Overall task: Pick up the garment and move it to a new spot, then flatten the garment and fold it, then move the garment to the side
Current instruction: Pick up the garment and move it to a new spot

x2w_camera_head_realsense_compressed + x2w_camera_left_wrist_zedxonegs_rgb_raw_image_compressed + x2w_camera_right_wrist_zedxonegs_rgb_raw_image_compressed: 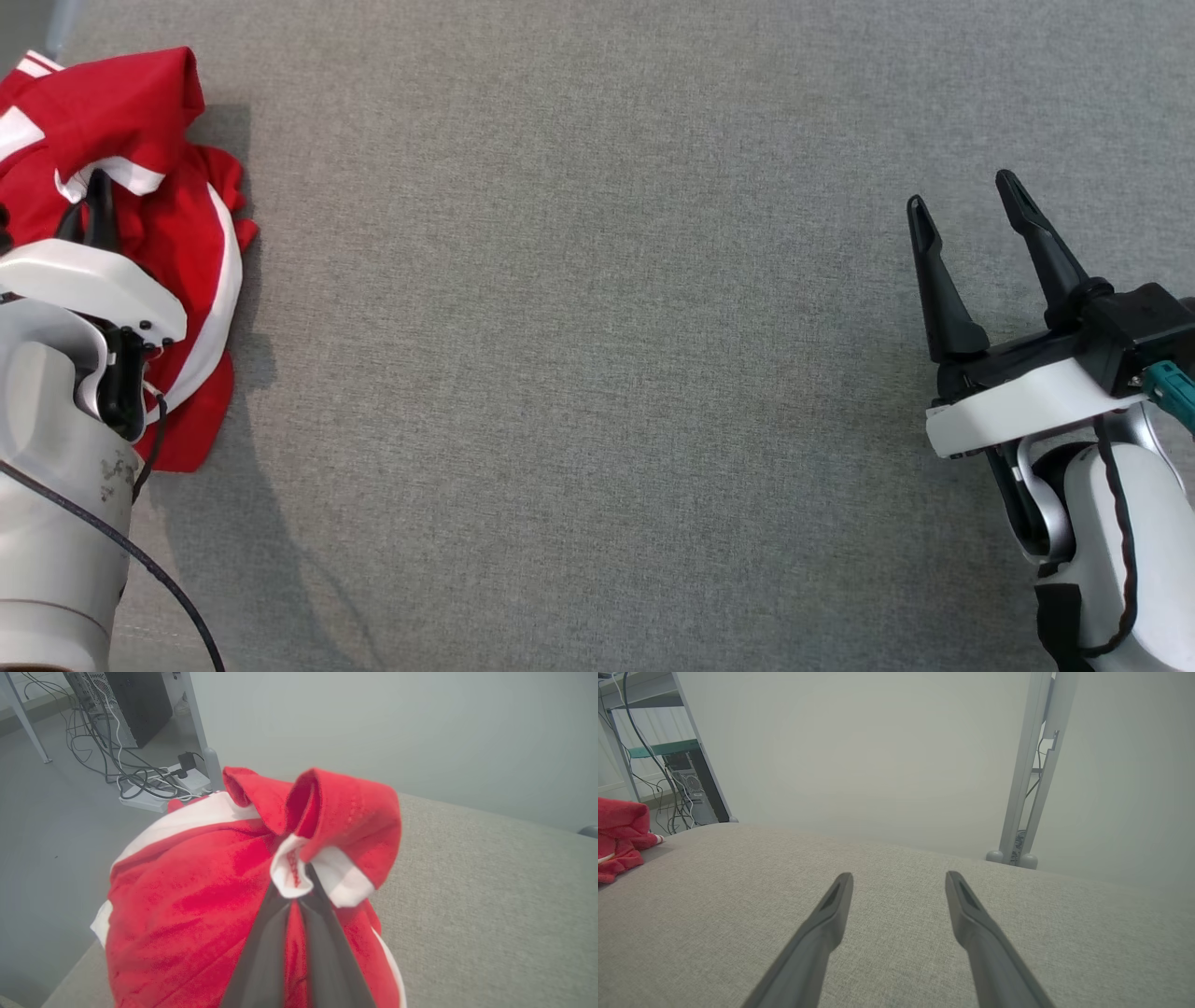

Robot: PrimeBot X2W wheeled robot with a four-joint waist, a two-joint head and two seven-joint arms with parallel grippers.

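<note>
And the left gripper (299, 891) is clamped on the garment (140, 112): both dark fingers (266, 952) are pressed together on a white-trimmed fold. In the left wrist view that hem (292, 872) is bunched right at the tips, with a red flap curling over just above it. The garment is red with white bands, crumpled in a heap at the far left of the grey bench (597, 373), hard by its left edge. Whether the heap is lifted or resting on the cloth surface, I cannot tell. In the head view the pale left forearm (56, 485) comes up from the near left corner and covers the near part of the heap.

Over on the right, the right gripper (964, 198) stands wide, fingers well spread and holding nothing. It sits above bare bench at the right side, fingers pointing to the far side, well apart from the garment. The right wrist view shows grey cloth between and beyond its two fingers, and the red heap sits away at the left edge of that view.

Past the bench's left edge the floor (46, 835) carries a tangle of cables (103, 760), a white power strip (159, 791) and a dark computer tower (131, 704). Behind the bench is a plain pale wall (878, 756), and a grey metal post (1027, 765) rises at the far right
</note>
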